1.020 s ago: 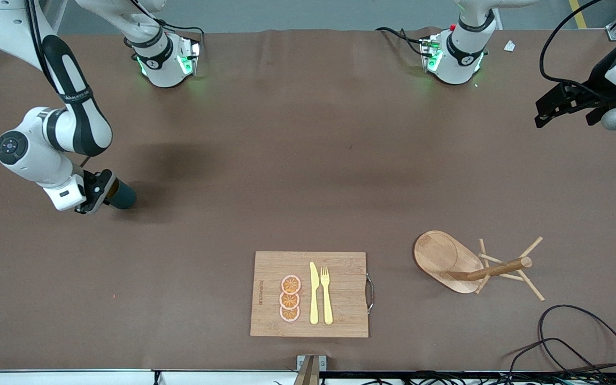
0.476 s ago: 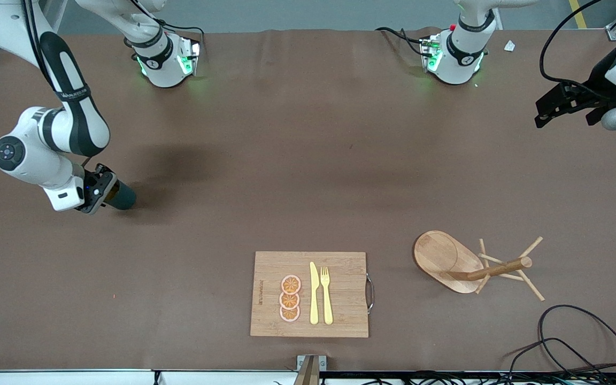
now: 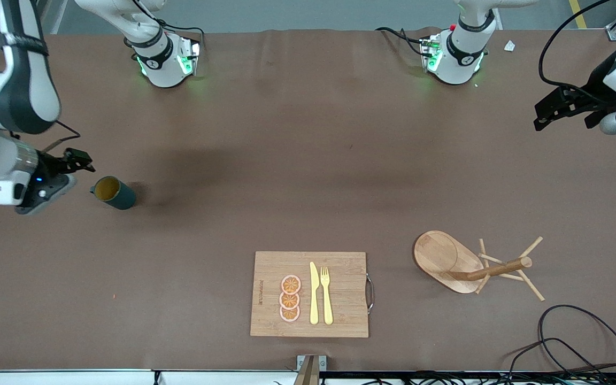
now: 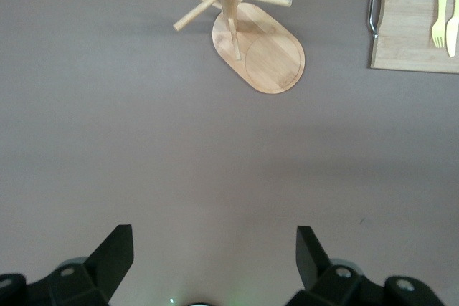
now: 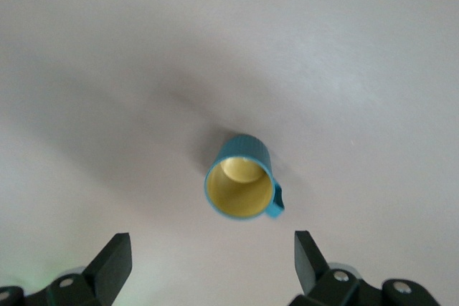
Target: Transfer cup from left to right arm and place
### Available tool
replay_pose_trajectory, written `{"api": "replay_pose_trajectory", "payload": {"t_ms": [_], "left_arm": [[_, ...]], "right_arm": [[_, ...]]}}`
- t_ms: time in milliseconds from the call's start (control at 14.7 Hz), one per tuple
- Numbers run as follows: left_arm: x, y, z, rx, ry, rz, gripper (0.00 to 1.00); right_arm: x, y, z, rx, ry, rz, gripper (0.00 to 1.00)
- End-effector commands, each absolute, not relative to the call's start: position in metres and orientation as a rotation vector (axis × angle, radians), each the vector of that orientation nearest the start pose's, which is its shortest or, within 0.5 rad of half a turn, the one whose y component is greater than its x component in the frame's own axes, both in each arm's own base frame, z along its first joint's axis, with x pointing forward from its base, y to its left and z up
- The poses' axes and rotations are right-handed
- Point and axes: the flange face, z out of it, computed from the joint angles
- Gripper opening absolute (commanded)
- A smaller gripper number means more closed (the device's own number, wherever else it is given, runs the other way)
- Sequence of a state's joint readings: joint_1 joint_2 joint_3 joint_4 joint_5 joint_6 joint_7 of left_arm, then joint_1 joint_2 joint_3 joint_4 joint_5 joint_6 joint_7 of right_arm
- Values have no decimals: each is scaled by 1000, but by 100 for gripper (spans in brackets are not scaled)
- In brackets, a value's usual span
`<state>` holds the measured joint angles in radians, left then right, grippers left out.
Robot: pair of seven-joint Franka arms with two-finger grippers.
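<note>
The small dark teal-green ribbed cup [image 3: 114,193], yellowish-tan inside, stands upright on the brown counter [image 3: 308,160] toward the right arm's end, free of any grip. In the right wrist view the cup [image 5: 242,176] shows its open mouth and its small side handle, with bare counter all round it.

The right gripper [image 3: 64,170] is raised just beside the cup, farther toward the right arm's end of the counter. Its fingers [image 5: 115,261] are spread wide and empty — the cup is apart from both fingertips, in line with the gap between them but not within it.

The left gripper [image 3: 567,107] waits up in the air over the left arm's end of the counter, well apart from the cup. Its fingers [image 4: 116,252] are also spread wide, holding nothing; that wrist view looks down on the mug tree and part of the cutting board.

Nearer to the front camera lies a rectangular bamboo cutting board [image 3: 340,289] with a metal handle, carrying three orange slices [image 3: 290,299], a yellow knife [image 3: 314,293] and a yellow fork [image 3: 326,294]. Beside the board, toward the left arm's end, stands a wooden mug tree [image 3: 479,270] on an oval base — its pegs bare.
</note>
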<state>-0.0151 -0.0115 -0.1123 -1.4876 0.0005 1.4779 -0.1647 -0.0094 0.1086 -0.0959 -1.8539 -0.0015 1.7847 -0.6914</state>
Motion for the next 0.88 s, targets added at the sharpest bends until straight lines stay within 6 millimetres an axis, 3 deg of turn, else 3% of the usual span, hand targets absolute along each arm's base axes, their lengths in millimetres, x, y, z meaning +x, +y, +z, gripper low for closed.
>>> {"api": "replay_pose_trajectory", "payload": {"t_ms": [0, 204, 408, 612, 680, 816], "left_arm": [[540, -66, 668, -3148, -45, -33, 100], [540, -67, 667, -3152, -42, -29, 100], [541, -67, 667, -3156, -42, -29, 100], [541, -68, 667, -3157, -42, -28, 100], [541, -67, 667, -3157, -41, -28, 100], [542, -66, 665, -3159, -44, -23, 100]], "right_arm": [[564, -60, 487, -3026, -617, 273, 100], [549, -48, 520, -3092, -304, 265, 100], [542, -47, 549, -3100, -287, 223, 100], [546, -48, 575, -3119, -282, 192, 100], [548, -49, 591, -3132, -251, 141, 100], [555, -56, 600, -3125, -211, 171, 100]]}}
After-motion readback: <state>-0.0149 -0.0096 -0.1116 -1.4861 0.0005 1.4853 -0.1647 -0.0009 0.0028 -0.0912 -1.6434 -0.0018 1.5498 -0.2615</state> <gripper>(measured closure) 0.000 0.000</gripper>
